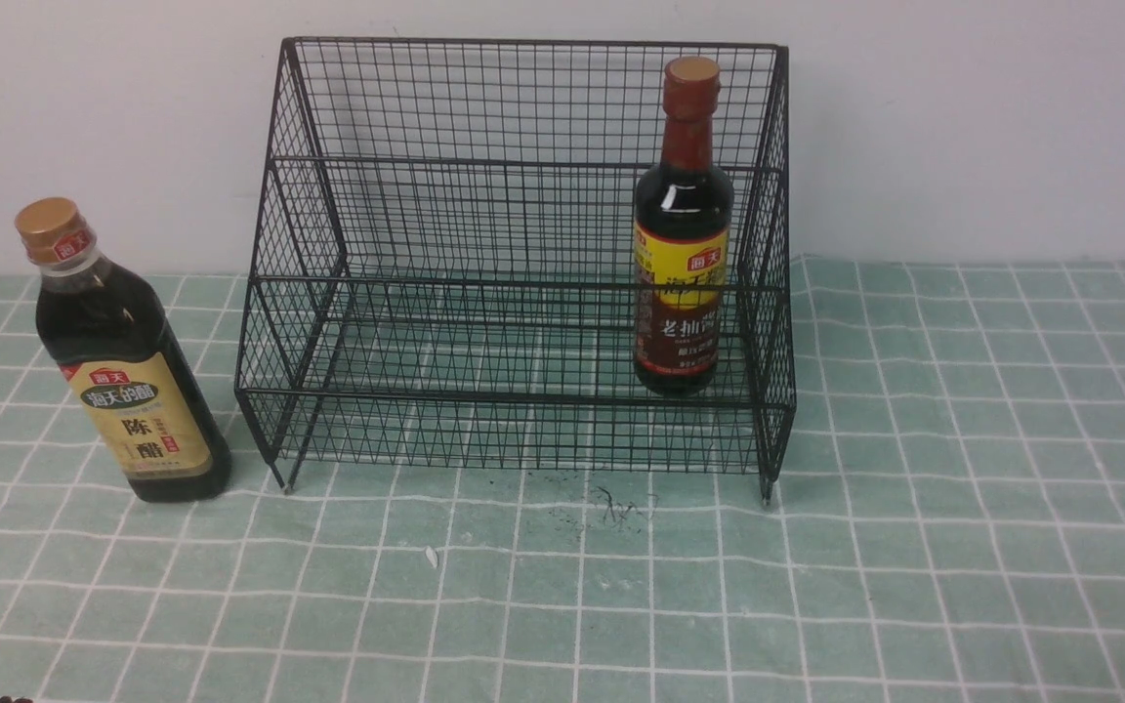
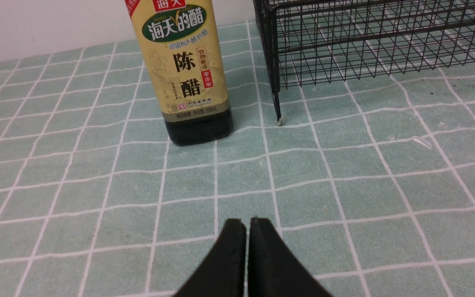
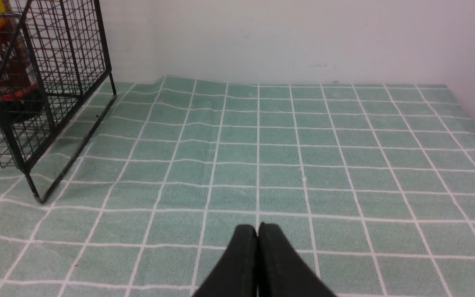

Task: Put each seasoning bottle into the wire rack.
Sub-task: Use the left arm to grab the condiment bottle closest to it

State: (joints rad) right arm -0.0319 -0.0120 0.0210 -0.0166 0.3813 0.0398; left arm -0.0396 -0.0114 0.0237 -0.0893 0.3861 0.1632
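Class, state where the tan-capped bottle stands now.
In the front view, the tan-capped bottle stands upright on the tablecloth, left of the wire rack and outside it.

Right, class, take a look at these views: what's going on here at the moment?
Nothing is being held. The red-brown-capped bottle stands upright inside the wire rack, at its right end. The tan-capped bottle stands on the tablecloth just left of the rack, outside it. The left gripper and right gripper are both shut and empty.
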